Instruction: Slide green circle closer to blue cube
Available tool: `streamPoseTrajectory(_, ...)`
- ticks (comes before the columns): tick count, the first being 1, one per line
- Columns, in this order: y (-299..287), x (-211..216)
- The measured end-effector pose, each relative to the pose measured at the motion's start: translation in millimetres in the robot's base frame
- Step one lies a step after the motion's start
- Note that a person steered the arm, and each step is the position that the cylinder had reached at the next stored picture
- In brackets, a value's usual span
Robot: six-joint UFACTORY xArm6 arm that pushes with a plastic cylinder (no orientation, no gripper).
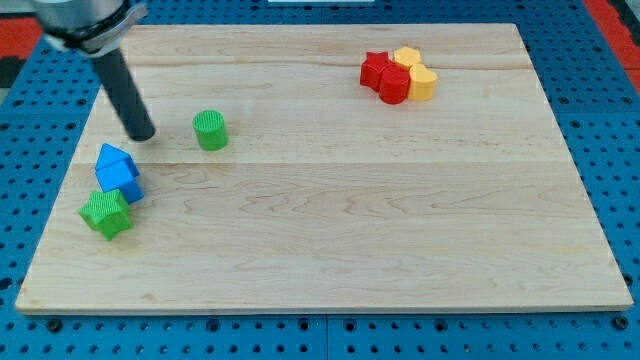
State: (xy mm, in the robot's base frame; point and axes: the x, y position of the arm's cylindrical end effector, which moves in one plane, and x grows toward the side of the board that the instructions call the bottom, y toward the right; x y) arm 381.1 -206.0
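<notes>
My tip (142, 136) rested on the wooden counter (330, 250) toward the view's upper left, just at nine o'clock of the green circle (211, 131) with a small gap between them, not touching. The arm had no fingers at all, only the dark rod, so there was nothing to open, close or grip with.

The green circle stood upright near the view's left side. The blue cube (121, 181) lay at about eight o'clock from it, near but apart, touching a blue triangular block (114, 158) at its twelve o'clock and a green star (106, 213) at its seven o'clock.

I judged the step in hand to be positioning, before any push. From where it stood, my tip was on the wrong side: a push from there would have sent the circle toward three o'clock, away from the cube. The next move seemed to call for bringing the tip round to roughly two o'clock of the circle without brushing it, then pushing toward eight o'clock, stopping short so the blue pair was not knocked.

Counted: two green blocks, the circle and the star; two blue blocks. Far off at the view's upper right, a tight cluster held two red blocks (386, 76) and two yellow blocks (415, 72), whose shapes I could not tell exactly. Eight blocks in all.
</notes>
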Motion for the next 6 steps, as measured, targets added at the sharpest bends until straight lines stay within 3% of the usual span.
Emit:
streamPoseTrajectory(1,41.8,-41.5)
streamPoseTrajectory(2,107.2,-37.5)
streamPoseTrajectory(6,37.0,40.0)
